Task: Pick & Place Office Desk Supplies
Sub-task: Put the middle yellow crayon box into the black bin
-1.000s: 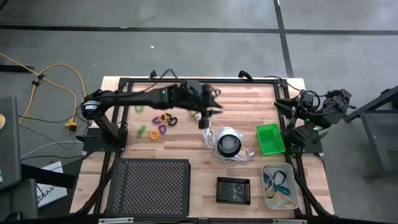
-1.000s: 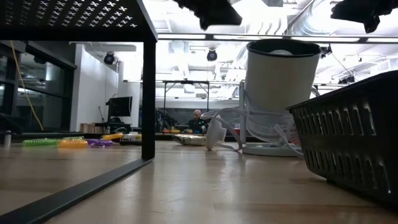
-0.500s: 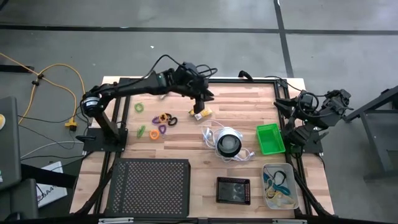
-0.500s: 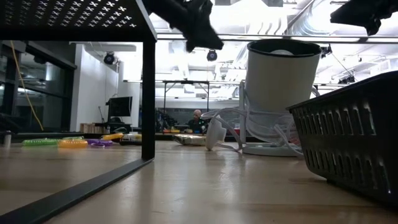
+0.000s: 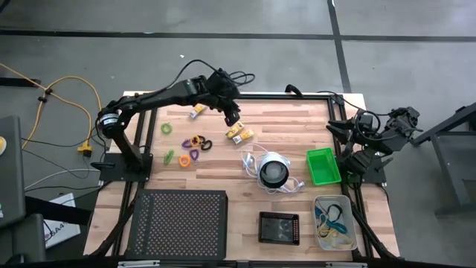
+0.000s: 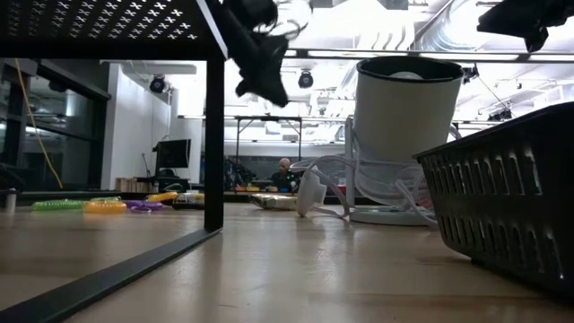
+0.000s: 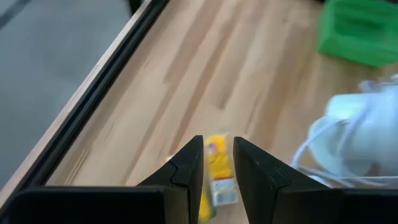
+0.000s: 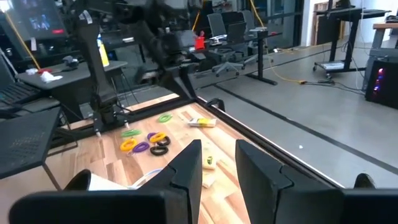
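A yellow-and-white pack lies flat on the wooden table, left of the round white-and-black object. My left gripper hovers above and just beyond it, slanting down, open by a narrow gap with nothing between its fingers. In the left wrist view the pack shows through the gap of my left gripper. A second pack lies near the far edge. Green, purple, orange and dark loops lie on the left part of the table. My right gripper waits open at the table's right edge.
A green tray stands right of the round object with its white cord. A clear tray holding cords and a black tray are at the near right. A black perforated stand fills the near left.
My left gripper has swung from beside the round object toward the table's far edge and a little left, sinking slightly and rolling about its own axis. Its finger gap is unchanged. The yellow pack near the round object now shows uncovered on the table.
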You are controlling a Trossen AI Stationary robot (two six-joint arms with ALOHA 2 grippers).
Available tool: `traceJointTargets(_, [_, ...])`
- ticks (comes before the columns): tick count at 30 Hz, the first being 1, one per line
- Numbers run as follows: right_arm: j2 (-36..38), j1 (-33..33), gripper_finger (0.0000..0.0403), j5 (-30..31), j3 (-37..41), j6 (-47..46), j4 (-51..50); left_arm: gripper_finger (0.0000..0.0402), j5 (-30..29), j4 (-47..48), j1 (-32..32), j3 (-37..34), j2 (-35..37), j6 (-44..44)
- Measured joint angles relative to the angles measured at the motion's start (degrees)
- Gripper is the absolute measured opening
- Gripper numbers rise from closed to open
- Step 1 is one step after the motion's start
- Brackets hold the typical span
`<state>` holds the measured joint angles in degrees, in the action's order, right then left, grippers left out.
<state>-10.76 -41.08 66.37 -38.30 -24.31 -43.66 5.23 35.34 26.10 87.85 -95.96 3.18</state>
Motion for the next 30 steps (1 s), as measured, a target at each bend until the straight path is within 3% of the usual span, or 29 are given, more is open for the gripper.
traceJointTargets(8, [0.0,0.0,0.0085,-0.4,0.0,0.7,-0.1,0.0083,-6.1,5.5,1.3,0.0,-2.3,0.3])
traceJointTargets(30, [0.0,0.0,0.0085,-0.8,0.0,0.4,-0.1,0.0083,-5.1,6.4,1.2,0.0,-2.4,-0.3])
